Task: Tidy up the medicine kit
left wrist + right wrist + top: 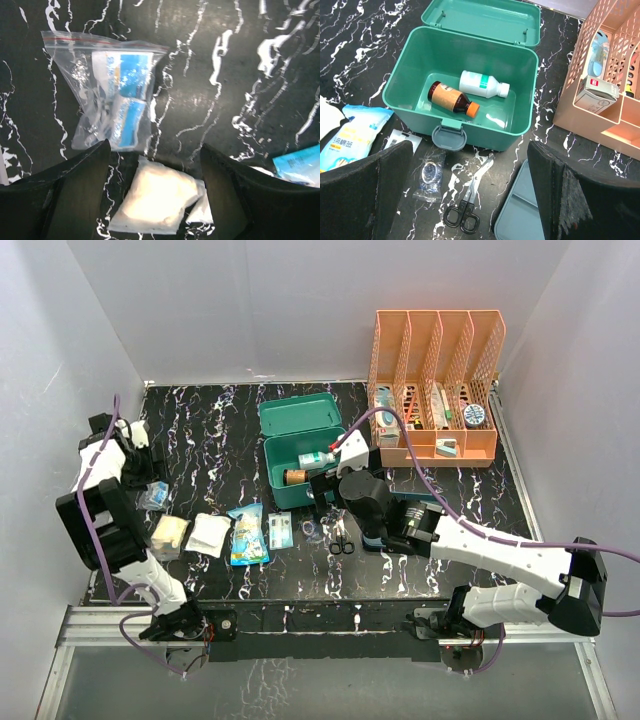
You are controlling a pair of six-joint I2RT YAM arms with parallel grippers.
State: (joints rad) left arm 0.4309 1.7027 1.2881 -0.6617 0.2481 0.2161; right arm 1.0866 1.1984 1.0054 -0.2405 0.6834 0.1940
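The medicine kit [420,65] sits open on the worktop [360,30], and the right tool [470,165], released just before its latch [449,136], may clip that latch reaching the scissors [467,200]; the left tool [155,160] gapes empty far left of the kit.

The medicine kit [300,417] was seen with its lid open, a white bottle [318,459] and a brown bottle [293,477] laid inside. An orange rack [440,340] was set at its 2 o'clock, scissors [341,540] at 5 o'clock, and flat packets [248,533] at 7 o'clock.
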